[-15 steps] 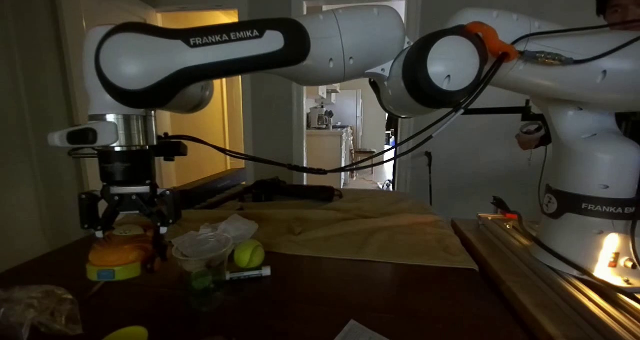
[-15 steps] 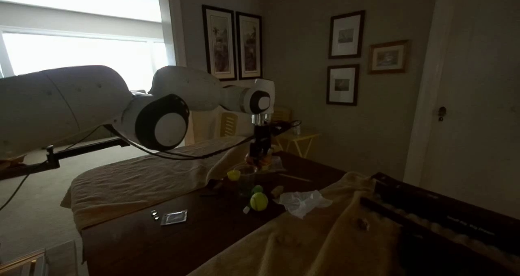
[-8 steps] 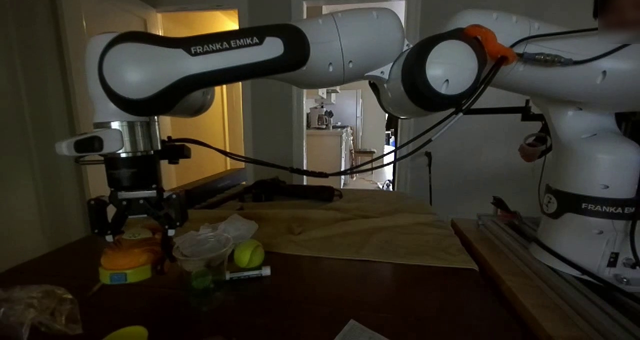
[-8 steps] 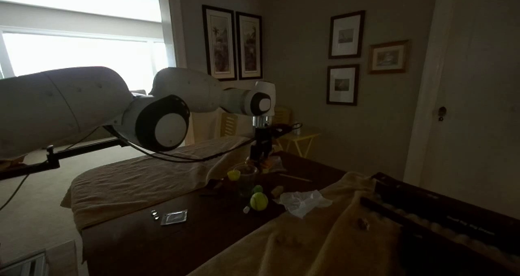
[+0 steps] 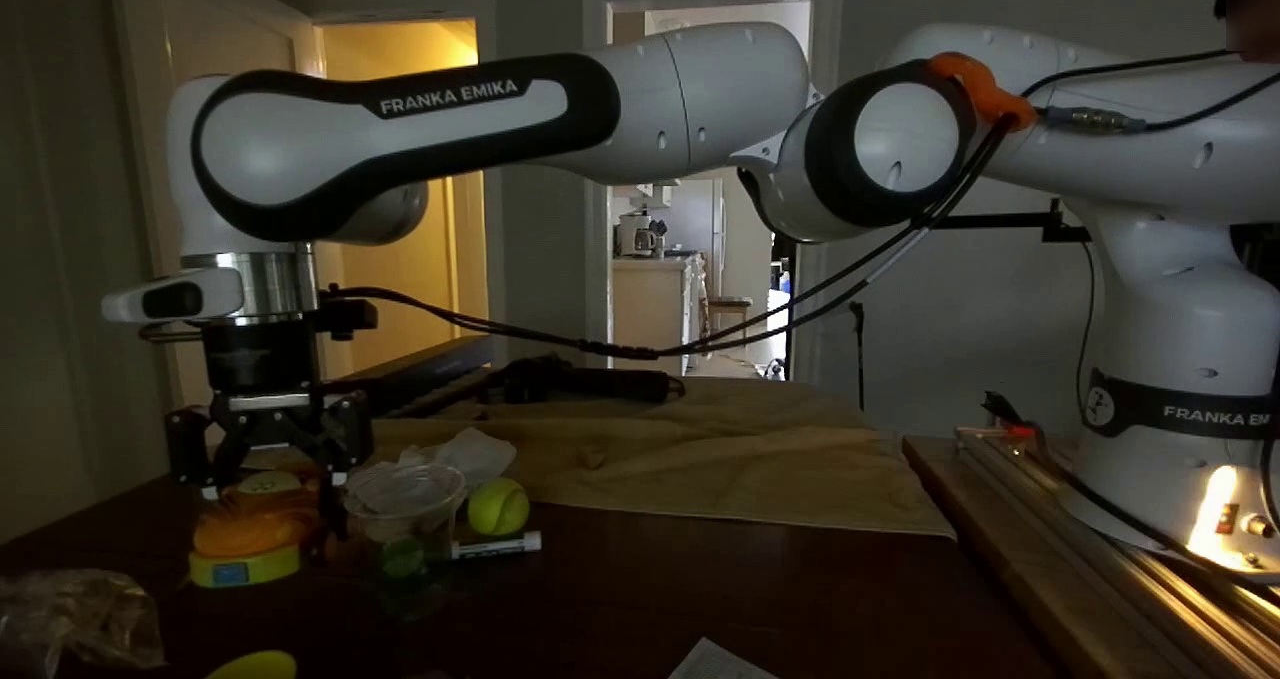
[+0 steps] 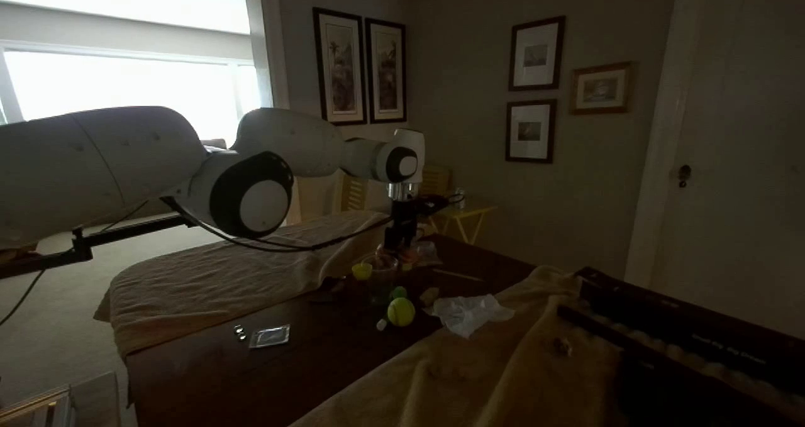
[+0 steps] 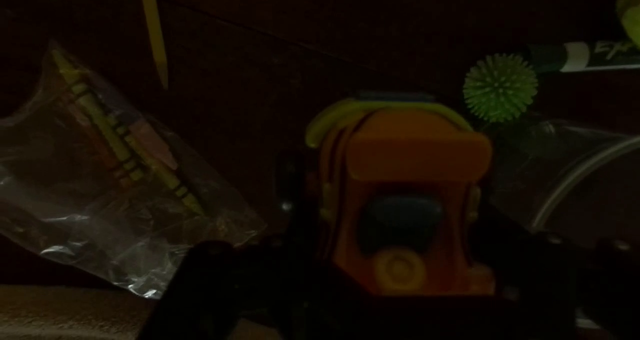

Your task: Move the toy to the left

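Note:
The toy [image 5: 255, 531] is squat and orange, with a yellow base carrying a blue patch. My gripper [image 5: 270, 504] is shut on it from above, a finger on either side. From the wrist view, the toy [image 7: 417, 157] fills the space between the dark fingers, showing a dark bluish hollow and a yellow round knob. In an exterior view the toy [image 6: 409, 256] is small and dim, partly behind the clear cup. It is held low at the tabletop; whether its base touches the table I cannot tell.
Close beside the toy stands the clear cup [image 5: 405, 504], with a tennis ball [image 5: 498, 507] and marker [image 5: 497, 546] beyond. A spiky green ball [image 7: 500, 87], a plastic bag of crayons [image 7: 125, 180] and a yellow pencil [image 7: 156, 34] lie nearby. A yellow object [image 5: 255, 665] sits at the near edge.
The gripper and the toy have come down toward the table. In an exterior view they shifted slightly right, then slightly back left. The grip on the toy is unchanged.

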Controlling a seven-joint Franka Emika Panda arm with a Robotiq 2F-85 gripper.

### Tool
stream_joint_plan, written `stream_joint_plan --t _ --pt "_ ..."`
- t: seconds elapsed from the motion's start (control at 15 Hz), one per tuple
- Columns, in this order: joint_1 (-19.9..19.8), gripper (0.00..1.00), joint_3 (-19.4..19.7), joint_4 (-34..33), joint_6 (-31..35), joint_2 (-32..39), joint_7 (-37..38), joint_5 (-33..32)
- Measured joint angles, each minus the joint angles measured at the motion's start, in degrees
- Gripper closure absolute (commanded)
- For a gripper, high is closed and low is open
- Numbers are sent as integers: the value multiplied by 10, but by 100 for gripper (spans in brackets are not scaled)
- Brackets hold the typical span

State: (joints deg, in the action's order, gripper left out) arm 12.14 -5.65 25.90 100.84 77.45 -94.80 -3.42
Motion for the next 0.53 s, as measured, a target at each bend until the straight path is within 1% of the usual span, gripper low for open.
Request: stream_joint_plan --t 0.27,0.53 --pt "0 51 13 2 0 6 14 -2" --pt "-2 51 47 4 9 19 29 -16"
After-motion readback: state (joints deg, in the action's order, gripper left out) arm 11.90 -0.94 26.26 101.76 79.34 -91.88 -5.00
